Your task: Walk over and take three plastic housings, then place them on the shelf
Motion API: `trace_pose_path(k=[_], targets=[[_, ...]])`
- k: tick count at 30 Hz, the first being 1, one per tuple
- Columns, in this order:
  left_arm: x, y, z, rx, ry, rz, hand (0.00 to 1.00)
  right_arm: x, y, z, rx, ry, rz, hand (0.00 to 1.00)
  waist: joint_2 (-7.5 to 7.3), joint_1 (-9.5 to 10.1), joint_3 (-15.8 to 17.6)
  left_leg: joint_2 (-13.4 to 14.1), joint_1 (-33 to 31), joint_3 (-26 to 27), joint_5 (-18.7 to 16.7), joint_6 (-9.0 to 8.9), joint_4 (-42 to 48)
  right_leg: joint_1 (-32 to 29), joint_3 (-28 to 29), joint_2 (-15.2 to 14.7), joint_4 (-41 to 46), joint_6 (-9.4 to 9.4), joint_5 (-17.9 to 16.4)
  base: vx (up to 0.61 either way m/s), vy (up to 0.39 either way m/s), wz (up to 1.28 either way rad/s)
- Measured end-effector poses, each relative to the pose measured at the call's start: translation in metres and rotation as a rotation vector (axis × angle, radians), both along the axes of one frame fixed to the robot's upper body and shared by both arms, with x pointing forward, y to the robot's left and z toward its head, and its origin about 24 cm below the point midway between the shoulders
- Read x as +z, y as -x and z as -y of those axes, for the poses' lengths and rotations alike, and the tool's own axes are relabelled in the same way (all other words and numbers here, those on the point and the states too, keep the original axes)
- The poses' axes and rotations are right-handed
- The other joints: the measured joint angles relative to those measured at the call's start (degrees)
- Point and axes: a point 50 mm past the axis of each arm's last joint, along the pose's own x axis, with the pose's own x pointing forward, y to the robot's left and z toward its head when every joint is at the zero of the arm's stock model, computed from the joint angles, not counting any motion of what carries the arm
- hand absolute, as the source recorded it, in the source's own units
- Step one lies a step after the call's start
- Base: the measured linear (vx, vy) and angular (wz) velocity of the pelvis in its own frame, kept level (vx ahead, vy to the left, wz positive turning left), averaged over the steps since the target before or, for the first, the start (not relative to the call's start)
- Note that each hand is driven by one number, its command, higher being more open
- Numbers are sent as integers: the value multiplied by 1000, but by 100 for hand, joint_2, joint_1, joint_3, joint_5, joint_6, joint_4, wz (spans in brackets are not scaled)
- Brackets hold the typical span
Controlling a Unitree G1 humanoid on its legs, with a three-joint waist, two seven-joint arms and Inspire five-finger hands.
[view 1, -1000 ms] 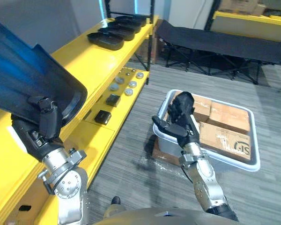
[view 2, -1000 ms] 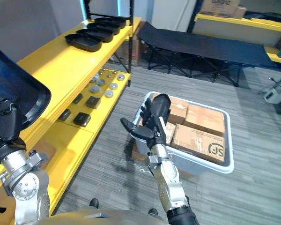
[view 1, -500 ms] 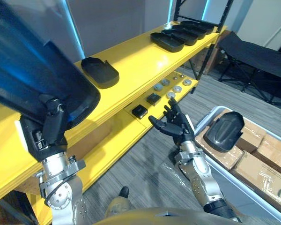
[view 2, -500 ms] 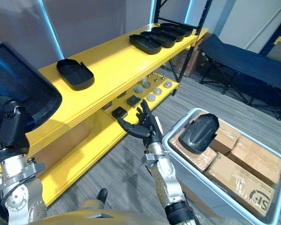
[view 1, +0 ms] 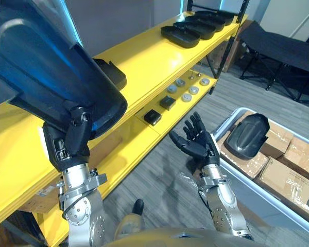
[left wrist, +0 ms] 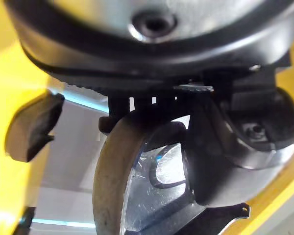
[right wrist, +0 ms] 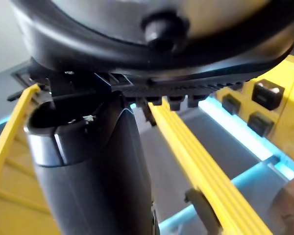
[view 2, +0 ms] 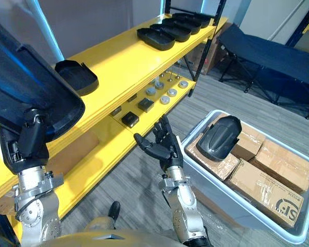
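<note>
My left hand (view 1: 69, 146) is shut on the lower edge of a large dark plastic housing (view 1: 46, 72), held upright above the front of the yellow shelf (view 1: 144, 67). A second housing (view 2: 77, 76) lies on the shelf's top board just past it. Another housing (view 1: 247, 135) lies on the cardboard boxes in the grey bin (view 2: 278, 232). My right hand (view 1: 198, 143) hangs open and empty over the floor between the shelf and the bin, palm up, with fingers spread.
Several more dark housings (view 1: 195, 28) lie in a row at the shelf's far end. The lower board carries small round metal parts (view 1: 188, 90) and dark blocks (view 1: 152, 117). A black folding cot (view 2: 268, 51) stands beyond the bin on the grey floor.
The camera has swung towards the shelf. My right hand left the housing in the bin and drew back, open. The left hand's housing now stands larger in view.
</note>
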Motion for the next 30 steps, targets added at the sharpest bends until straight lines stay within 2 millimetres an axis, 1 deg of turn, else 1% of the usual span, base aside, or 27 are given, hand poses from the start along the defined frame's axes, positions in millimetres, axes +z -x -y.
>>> trace_pose_path(k=[2, 3, 5, 6, 7, 8, 9, 10, 11, 12, 13, 14, 15, 16, 17, 18, 19, 20, 21, 22, 23, 24, 25, 26, 27, 28, 30], targets=[[-1, 2, -3, 33, 12, -10, 0, 8, -7, -3, 12, -1, 44, 100, 10, 58, 232, -49, -258, 50, -365, 17, 758, -61, 133, -42, 266, -11, -91, -38, 39, -14], [-2, 2, -4, 43, 16, -12, 0, 10, -9, -3, 13, 0, 54, 100, 12, 62, 273, -72, -294, 66, -466, 29, 938, -59, 154, -69, 355, 1, -134, -47, 55, -11], [-2, 3, -6, 77, 28, -18, 0, 14, -12, -2, 5, -2, 85, 100, 14, 126, 290, -150, -477, 173, -929, 64, 1650, -33, 203, -203, 670, 71, -360, -24, 76, -8], [-2, 4, -7, 83, 28, -16, 0, 16, -12, -2, 1, -2, 95, 100, 17, 126, 294, -163, -522, 205, -1048, 62, 1850, -2, 204, -230, 734, 104, -426, 7, 97, 2], [-1, 4, -9, 92, 22, -13, 0, 18, -14, 0, -9, -4, 109, 100, 6, 128, 305, -170, -581, 296, -1216, 124, 2144, 64, 189, -297, 796, 164, -520, 45, 186, 16], [0, 5, -12, 111, -4, -14, 0, 21, -17, 3, -34, -5, 119, 100, -76, 150, 340, -176, -632, 614, -1500, 361, 2698, 240, 139, -419, 777, 230, -601, 75, 203, 19], [1, 5, -13, 117, -16, -15, 0, 21, -17, 5, -48, -5, 122, 100, -83, 161, 332, -183, -643, 847, -1650, 496, 2900, 361, 99, -464, 744, 260, -618, 154, 206, 20], [4, 6, -17, 130, -34, -5, 0, 22, -17, 7, -69, -7, 128, 100, -73, 160, 287, -212, -578, 1004, -1945, 410, 2995, 433, 120, -574, 1145, 248, -580, 166, 108, 19], [5, 6, -19, 141, -35, 4, 0, 23, -17, 8, -72, -7, 135, 100, -89, 170, 297, -277, -582, 978, -1998, 460, 3032, 220, 202, -718, 1679, 61, -478, 172, 187, 41], [7, 7, -22, 159, -42, 9, 0, 23, -17, 5, -79, -22, 135, 100, -126, 133, 280, -418, -517, 899, -1987, 527, 2920, -281, 377, -879, 2513, -499, 29, 162, 248, 50], [9, 8, -24, 167, -53, 13, 0, 24, -17, 6, -81, -20, 136, 100, -141, 118, 280, -455, -406, 778, -1927, 583, 2708, -536, 613, -883, 2918, -523, 364, 229, 212, 65], [14, 9, -27, 174, -72, 26, 0, 26, -17, 3, -77, -33, 149, 100, -135, 118, 291, -473, -317, 600, -1820, 708, 2479, -748, 855, -711, 3190, -383, 274, 253, 87, 54], [16, 8, -28, 178, -78, 34, 0, 29, -17, 1, -74, -39, 162, 100, -146, 111, 285, -482, -265, 499, -1799, 719, 2393, -795, 901, -582, 3241, -357, 110, 289, -35, 67], [18, 7, -30, 185, -83, 44, 0, 37, -18, -1, -60, -44, 199, 100, -133, 121, 293, -487, -100, 335, -1756, 715, 2170, -866, 903, -313, 3141, -409, -152, 289, -47, 65], [20, 5, -32, 192, -81, 57, 0, 51, -21, -2, -45, -32, 267, 100, -113, 131, 298, -488, 116, 189, -1711, 690, 1915, -946, 937, -67, 2795, -471, -295, 285, -55, 64], [22, 3, -31, 192, -77, 67, 0, 60, -23, -2, -37, -20, 313, 100, -109, 109, 297, -489, 204, 82, -1697, 680, 1813, -1002, 1005, 58, 2583, -525, -327, 271, -97, 81], [25, -3, -29, 175, -71, 92, 0, 81, -26, 1, -28, -2, 420, 100, -68, 41, 266, -488, 289, -174, -1692, 644, 1699, -1200, 1440, 391, 2178, -558, -345, 203, -113, 93], [27, -8, -27, 160, -69, 105, 0, 93, -26, 3, -26, 4, 479, 100, -50, -32, 247, -495, 291, -362, -1694, 619, 1682, -1296, 1751, 568, 2002, -556, -343, 243, -187, 151], [31, -16, -23, 131, -71, 129, 0, 118, -22, 7, -27, 5, 614, 100, -52, -195, 226, -502, 297, -714, -1653, 486, 1686, -1468, 2426, 857, 1672, -471, -292, 253, -251, 156], [32, -19, -19, 110, -69, 137, 0, 135, -16, 9, -30, -3, 707, 100, -139, -267, 172, -546, 330, -953, -1680, 400, 1684, -1502, 2779, 929, 1359, -375, -195, 328, -368, 181], [31, -20, -17, 96, -70, 133, 0, 153, -9, 8, -25, -24, 812, 100, -291, -310, 78, -687, 390, -1137, -1757, 272, 1677, -1469, 2801, 752, 854, -374, 245, 359, -471, 144], [26, -20, -15, 93, -53, 114, 0, 166, -2, 9, -13, -36, 898, 100, -337, -288, -26, -705, 463, -1264, -1906, 129, 1708, -1386, 2607, 589, 806, -156, 445, 298, -430, 119], [22, -19, -13, 94, -35, 94, 0, 170, -1, 10, -12, -36, 922, 100, -213, -285, -95, -574, 445, -1226, -1918, 112, 1752, -1248, 2419, 655, 725, -224, 415, 274, -397, 107], [18, -18, -10, 88, -8, 75, 0, 175, 3, 12, -9, -32, 956, 100, -18, -288, -224, -279, 441, -917, -1911, 119, 1725, -1012, 2063, 776, 487, -314, 391, 181, -263, 89], [17, -17, -9, 85, -3, 76, 0, 178, 3, 14, -11, -44, 965, 100, 48, -274, -266, -133, 447, -717, -1888, 118, 1664, -919, 1930, 835, 394, -366, 398, 203, -290, 105], [18, -18, -7, 73, 4, 81, 0, 181, 3, 16, -24, -44, 981, 100, 167, -241, -343, 109, 438, -277, -1786, 130, 1527, -734, 1642, 915, 197, -462, 438, 189, -303, 98], [19, -19, -3, 34, -7, 91, 0, 182, 1, 25, -79, -34, 968, 100, 198, -224, -371, 358, 424, 534, -1519, 132, 1254, -486, 1192, 929, -150, -563, 504, 144, -247, 109]])
